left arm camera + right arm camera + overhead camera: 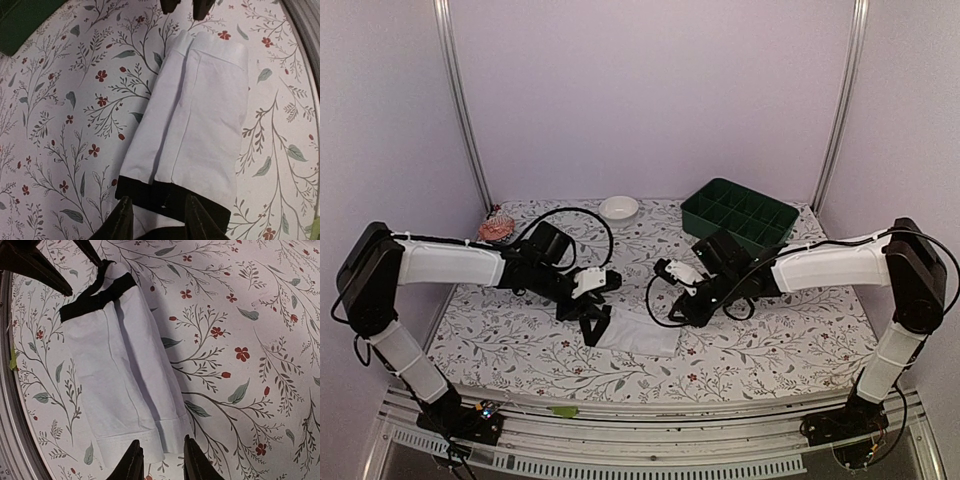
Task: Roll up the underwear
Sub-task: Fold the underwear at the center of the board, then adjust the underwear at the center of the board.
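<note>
The left pincer (158, 202) is standing released, its two dark fingers (123, 220) parting over the black waistband (167, 192) of the underwear (195, 120). The waistband is lying flat just under and ahead of them. Whether the tips are actually touching the cloth is hard to tell from this angle.

Away from that pincer the white briefs are stretching straight out as a long folded strip, their sides lapping over one another along the length. The strip is ending in a stitched hem (220, 50) at the far end. Just past that hem the tips of the right pincer (186, 6) are poking in.

Seen from its own wrist, the right pincer is also hanging open and gripping nothing. Its fingers (134, 460) are sitting at the hem corner, with the strip running ahead and to the left toward the waistband. There the left pincer's fingers are pointing in from the far corner. The two pincers are facing each other across the garment, one at each end.

Around them the floral tablecloth (520, 340) is showing. Well beyond the right pincer a dark green compartment tray (740, 215) is sitting. A small white bowl (618, 208) is resting well beyond both pincers, and a small reddish bundle (498, 228) is lying far off behind the left arm.
</note>
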Robot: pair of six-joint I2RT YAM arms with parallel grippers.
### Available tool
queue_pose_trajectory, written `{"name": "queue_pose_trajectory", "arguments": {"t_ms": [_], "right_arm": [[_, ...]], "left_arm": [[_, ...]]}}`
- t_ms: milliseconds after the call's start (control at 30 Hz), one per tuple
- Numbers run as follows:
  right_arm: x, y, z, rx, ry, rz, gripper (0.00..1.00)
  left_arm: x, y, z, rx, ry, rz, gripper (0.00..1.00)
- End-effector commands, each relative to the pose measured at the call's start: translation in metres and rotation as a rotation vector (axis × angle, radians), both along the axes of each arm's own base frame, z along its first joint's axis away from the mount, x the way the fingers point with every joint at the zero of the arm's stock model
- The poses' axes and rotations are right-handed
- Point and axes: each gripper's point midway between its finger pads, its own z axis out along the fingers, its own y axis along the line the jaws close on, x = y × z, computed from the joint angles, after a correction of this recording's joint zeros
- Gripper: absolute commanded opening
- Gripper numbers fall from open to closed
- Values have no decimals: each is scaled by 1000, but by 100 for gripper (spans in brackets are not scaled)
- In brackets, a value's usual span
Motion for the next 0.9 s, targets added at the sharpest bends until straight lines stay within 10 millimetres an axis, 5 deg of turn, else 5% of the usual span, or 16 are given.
{"name": "queue_pose_trajectory", "arguments": {"t_ms": [0, 400, 700, 867], "right_arm": [[1, 12, 15, 116, 101, -8, 28], [11, -7, 16, 154, 142, -78, 28], [14, -12, 14, 148, 138, -81, 28], [15, -14, 14, 145, 127, -67, 28]], "left_arm": [[-2, -11, -4, -37, 69, -44, 35], [5, -13, -34, 15, 134, -21, 33], [11, -12, -43, 54, 145, 0, 17], [12, -12, -42, 63, 149, -3, 0]]}}
